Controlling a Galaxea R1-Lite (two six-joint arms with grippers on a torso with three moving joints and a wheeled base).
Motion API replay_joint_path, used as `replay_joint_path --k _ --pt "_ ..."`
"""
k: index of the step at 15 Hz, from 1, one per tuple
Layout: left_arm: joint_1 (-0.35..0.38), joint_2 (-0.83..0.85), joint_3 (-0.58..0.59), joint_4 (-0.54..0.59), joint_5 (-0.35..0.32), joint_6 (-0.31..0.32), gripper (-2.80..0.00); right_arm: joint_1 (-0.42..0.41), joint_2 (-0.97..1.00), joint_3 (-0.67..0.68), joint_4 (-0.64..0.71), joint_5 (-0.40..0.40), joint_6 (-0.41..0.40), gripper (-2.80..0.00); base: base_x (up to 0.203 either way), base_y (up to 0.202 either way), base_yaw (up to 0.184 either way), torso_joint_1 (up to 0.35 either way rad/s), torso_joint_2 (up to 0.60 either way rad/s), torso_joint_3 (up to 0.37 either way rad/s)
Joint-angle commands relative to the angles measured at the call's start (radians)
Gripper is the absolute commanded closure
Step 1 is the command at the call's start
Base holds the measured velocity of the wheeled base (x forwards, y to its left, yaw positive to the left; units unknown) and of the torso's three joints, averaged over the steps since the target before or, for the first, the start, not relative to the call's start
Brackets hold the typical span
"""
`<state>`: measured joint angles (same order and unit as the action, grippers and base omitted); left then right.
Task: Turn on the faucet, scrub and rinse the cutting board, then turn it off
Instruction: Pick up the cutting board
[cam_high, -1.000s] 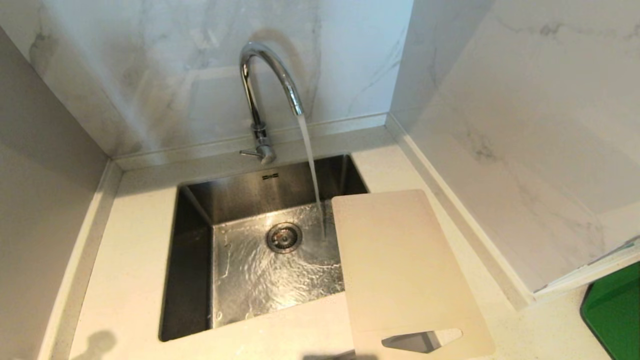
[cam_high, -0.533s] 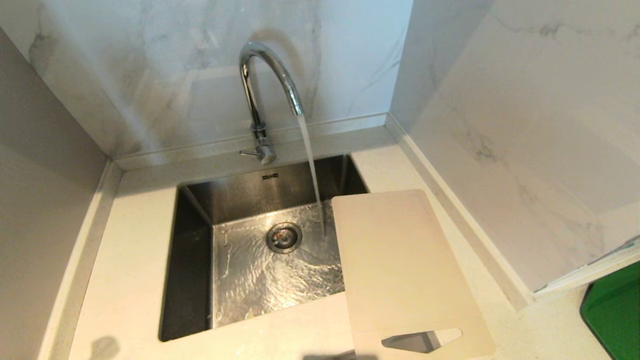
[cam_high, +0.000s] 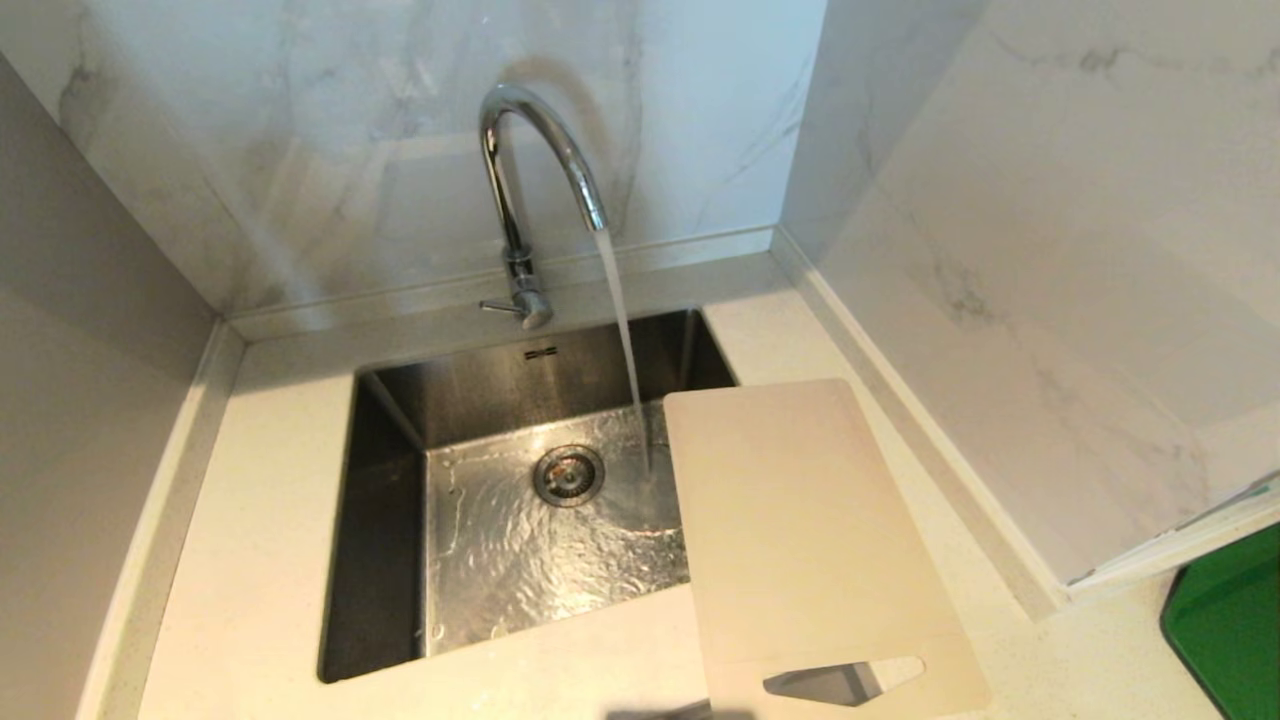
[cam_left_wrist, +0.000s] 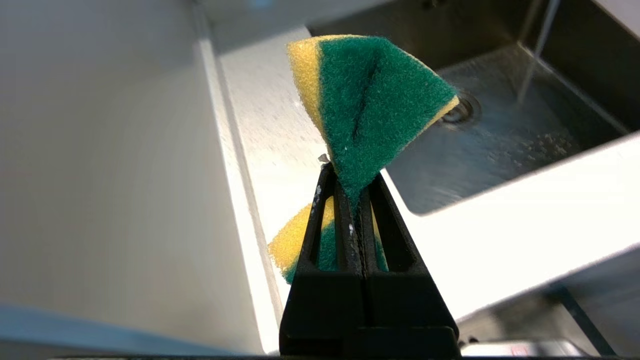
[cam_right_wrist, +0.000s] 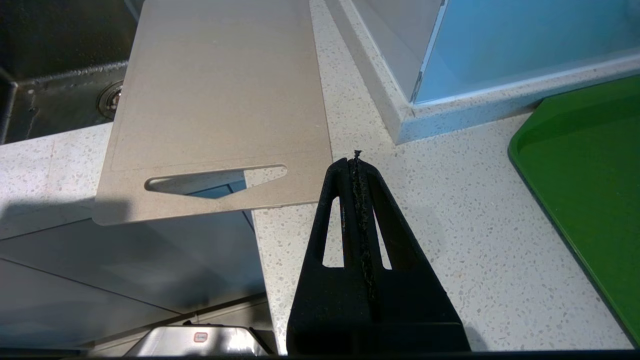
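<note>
The faucet (cam_high: 530, 190) stands behind the sink (cam_high: 385, 420) with water (cam_high: 625, 340) running from its spout onto the basin floor, just beside the drain (cam_high: 568, 474). The cutting board (cam_high: 810, 540) lies flat over the sink's right rim and the countertop (cam_high: 250, 560), its handle slot (cam_high: 845, 680) at the near end, overhanging the counter edge.

The head view shows neither arm. The left wrist view alone shows the left gripper (cam_left_wrist: 350, 170), its jaws clamped on a green-and-yellow scrubbing sponge (cam_left_wrist: 370, 105), which is pinched and folded, fanning out beyond the fingertips. Past the sponge lie the counter strip, the sink basin and the falling stream; the sponge blocks part of the drain from this camera.

The right wrist view alone shows the right gripper (cam_right_wrist: 356, 162), jaws pressed together with nothing between them, hanging above the speckled countertop. The board's slotted end lies just beside its tips, toward the sink, not touching. On the gripper's other side sits a green tray (cam_right_wrist: 590, 180), near but apart. Ahead of the tips rises the corner of the wall upstand (cam_right_wrist: 400, 120).
</note>
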<state>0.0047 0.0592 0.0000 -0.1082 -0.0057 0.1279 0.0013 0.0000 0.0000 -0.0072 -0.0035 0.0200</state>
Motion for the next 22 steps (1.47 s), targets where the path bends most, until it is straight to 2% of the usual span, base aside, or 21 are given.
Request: replay_joint_path --k 1,2,22 --pt "-0.002 -0.064 0.005 0.096 -0.019 -0.030 0.00 0.000 0.000 0.000 0.000 0.000 0.000 0.00 0.000 0.000 0.000 0.000 0.00 0.000" --pt "-0.002 -0.064 0.006 0.120 -0.034 -0.039 0.00 0.000 0.000 0.000 0.000 0.000 0.000 0.00 0.000 0.000 0.000 0.000 0.00 0.000" --pt "-0.003 -0.062 0.003 0.119 -0.027 -0.073 0.00 0.000 0.000 0.000 0.000 0.000 0.000 0.00 0.000 0.000 0.000 0.000 0.00 0.000"
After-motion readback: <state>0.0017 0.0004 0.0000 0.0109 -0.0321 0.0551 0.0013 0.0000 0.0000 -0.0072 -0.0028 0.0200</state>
